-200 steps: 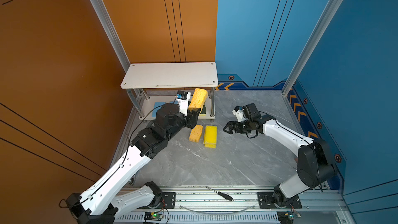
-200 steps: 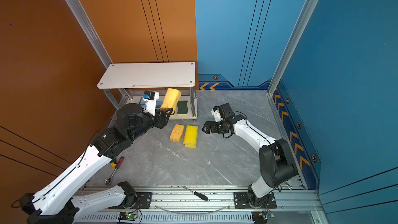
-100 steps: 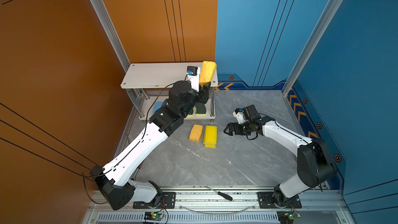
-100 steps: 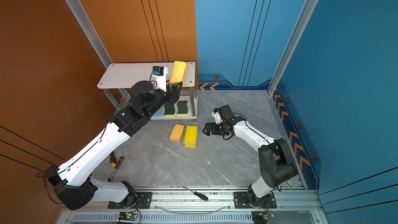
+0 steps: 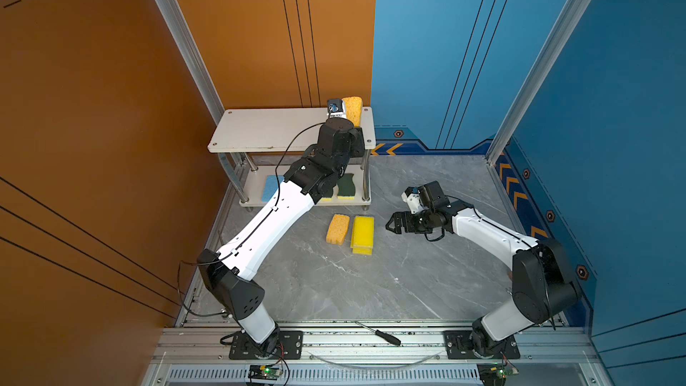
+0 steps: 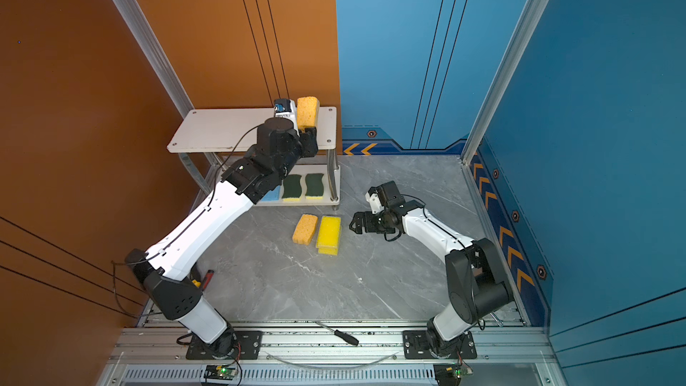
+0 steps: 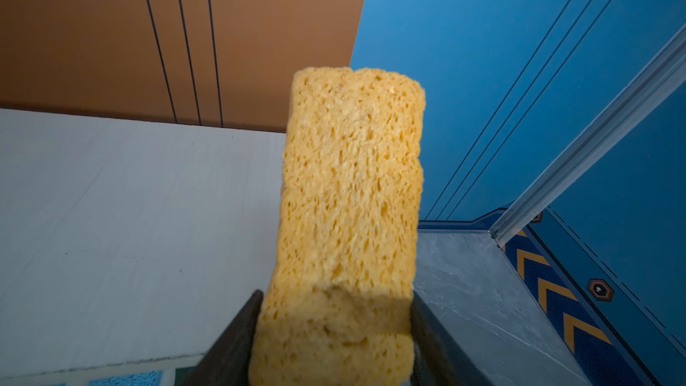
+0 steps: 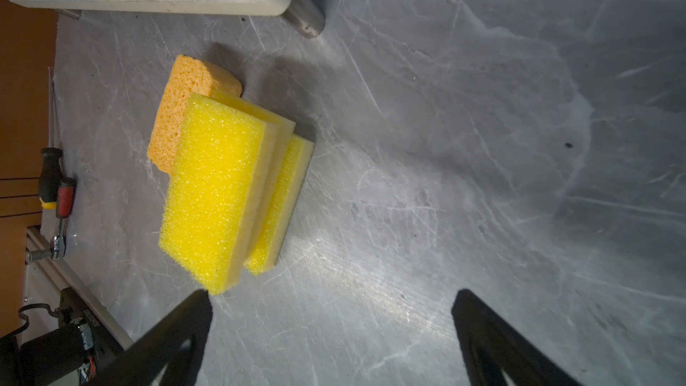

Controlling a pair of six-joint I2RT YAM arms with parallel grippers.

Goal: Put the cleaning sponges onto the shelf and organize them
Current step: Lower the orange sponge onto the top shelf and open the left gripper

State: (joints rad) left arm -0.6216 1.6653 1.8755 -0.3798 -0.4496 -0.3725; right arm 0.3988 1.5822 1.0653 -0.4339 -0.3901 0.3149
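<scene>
The held orange sponge (image 7: pixel 352 198) stands upright in the left gripper (image 7: pixel 334 328), whose jaws are clamped on its lower end. In both top views it sits above the right end of the shelf's top board (image 5: pixel 267 131), near the far right corner; whether it touches the board cannot be told. The rest of that white board lies open to its left end, with screws at the corners.

On the lower board (image 6: pixel 297 203), 2 green-topped sponges (image 6: pixel 292 185) (image 6: pixel 314 184) lie side by side at the right end, with a light blue sponge (image 6: pixel 274 194) just beside them, partly hidden under the left arm.

On the grey table (image 5: pixel 334 284), just in front of the shelf's right front leg, a 2nd orange sponge (image 5: pixel 337 228) lies just left of a stack of yellow sponges (image 5: pixel 362 233); the right wrist view shows 3 layers, the lowest offset.

The right gripper (image 8: pixel 330 302) hangs low just beside that stack, jaws apart and empty. Open table spreads in front of and right of the sponges.

A screwdriver (image 5: pixel 378 334) lies on the front rail. Small print on a black module in the right wrist view is too small to read.
</scene>
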